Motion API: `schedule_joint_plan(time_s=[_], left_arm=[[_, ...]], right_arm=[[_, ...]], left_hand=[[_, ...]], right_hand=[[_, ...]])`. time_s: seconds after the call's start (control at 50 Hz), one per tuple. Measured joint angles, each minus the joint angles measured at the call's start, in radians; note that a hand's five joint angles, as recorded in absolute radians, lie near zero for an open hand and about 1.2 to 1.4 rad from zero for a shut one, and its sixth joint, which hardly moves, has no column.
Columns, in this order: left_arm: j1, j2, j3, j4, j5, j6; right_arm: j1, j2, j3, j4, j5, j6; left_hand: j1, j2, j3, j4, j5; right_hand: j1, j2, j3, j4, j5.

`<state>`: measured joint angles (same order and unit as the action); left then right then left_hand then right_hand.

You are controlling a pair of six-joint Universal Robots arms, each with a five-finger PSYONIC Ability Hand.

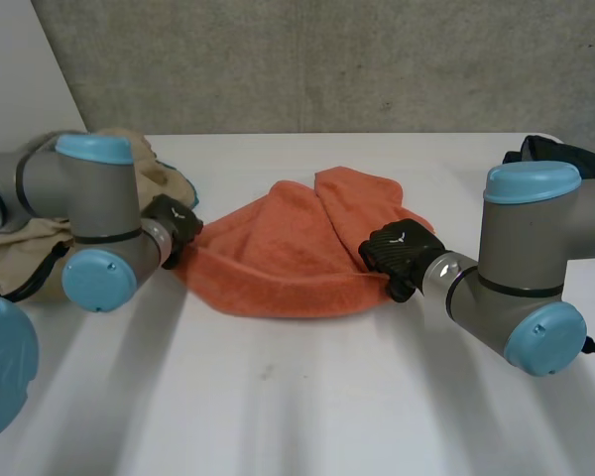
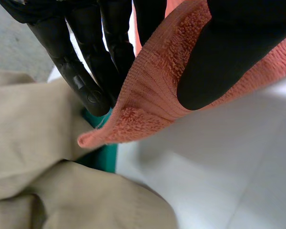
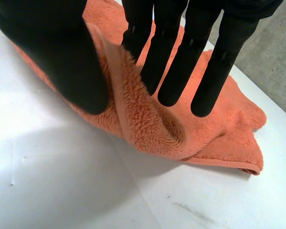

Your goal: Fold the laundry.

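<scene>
At towel [image 1: 278, 253] edges, robot hands [image 1: 176, 224] [image 1: 397, 253] pinching

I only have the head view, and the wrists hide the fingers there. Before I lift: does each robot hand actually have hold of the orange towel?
Observer: The left robot hand does. Its thumb and fingers pinch a corner of the orange towel.
Operator: And the right?
Observer: The right robot hand pinches a raised fold at the towel's edge between its thumb and straight fingers.
Operator: Anything close under the left one?
Observer: A teal thing peeks out at its fingertips, between the beige cloth and the towel's corner.
</scene>
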<state>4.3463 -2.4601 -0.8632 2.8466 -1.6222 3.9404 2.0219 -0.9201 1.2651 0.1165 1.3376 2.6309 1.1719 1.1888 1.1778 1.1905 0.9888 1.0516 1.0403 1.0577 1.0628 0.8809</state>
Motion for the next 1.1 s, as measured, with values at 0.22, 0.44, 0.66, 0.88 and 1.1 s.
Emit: schedule_joint_plan(time_s=[0.22,0.44,0.66,0.88,1.1], left_arm=[[-0.022,0.245,-0.126,0.007,0.006,-0.097],[-0.051,0.569,-0.254,0.008,0.028,-0.198],[-0.17,0.76,-0.181,-0.006,0.033,-0.319],[-0.22,0.8,-0.064,-0.022,-0.06,-0.336],[-0.025,0.78,-0.194,-0.012,-0.015,-0.303]], right_arm=[[-0.038,-0.033,-0.035,0.003,0.04,0.123],[-0.153,-0.026,-0.085,0.11,0.07,0.374],[-0.085,0.098,-0.084,0.068,0.036,0.456],[-0.033,0.06,-0.052,-0.142,0.187,0.534],[-0.243,-0.256,-0.104,0.005,-0.016,0.219]], left_hand=[[0.0,0.003,0.004,0.003,0.0],[0.0,0.003,0.005,0.003,0.0],[0.0,0.006,0.009,0.004,0.0],[0.0,0.006,0.009,0.004,0.0],[0.0,0.007,0.009,0.007,0.0]], right_hand=[[-0.752,-0.744,-0.766,-0.765,-0.785],[-0.748,-0.722,-0.727,-0.739,-0.715],[-0.744,-0.721,-0.726,-0.738,-0.714],[0.091,0.132,0.123,0.13,0.113],[0.091,0.132,0.129,0.133,0.115]])
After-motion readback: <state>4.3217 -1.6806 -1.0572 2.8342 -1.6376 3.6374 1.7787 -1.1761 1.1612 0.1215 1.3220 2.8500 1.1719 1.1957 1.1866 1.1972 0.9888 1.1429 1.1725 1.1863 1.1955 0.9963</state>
